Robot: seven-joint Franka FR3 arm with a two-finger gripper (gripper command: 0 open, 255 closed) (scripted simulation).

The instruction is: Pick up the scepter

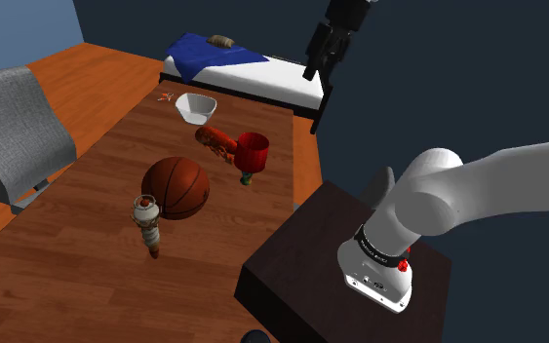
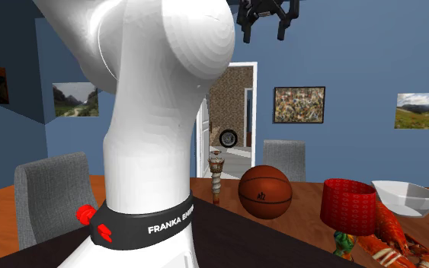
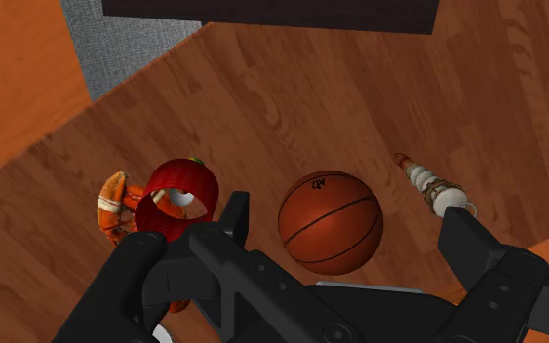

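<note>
Open gripper high over a wooden table, the scepter far below it.

The black gripper (image 2: 266, 30) hangs well above the table (image 1: 87, 283) with its two fingers (image 3: 231, 216) spread apart and nothing between them. The scepter (image 1: 148, 224), pale and banded with a ringed head and a tapering tip, is on the table just beside a basketball (image 1: 176, 187), with a narrow gap between them in the wrist view. The ball lies between the scepter and what looks like a small lamp with a red shade (image 1: 253, 151). An orange lobster (image 1: 215, 140) is right against that red piece, and a white bowl (image 1: 196, 106) sits farther along the table. A grey chair (image 1: 14, 132) stands at the shoulder view's left, a bed (image 1: 262, 78) with a blue blanket lies beyond the table's far end, and the arm's dark stand (image 1: 292, 273) fills the lower right.
</note>
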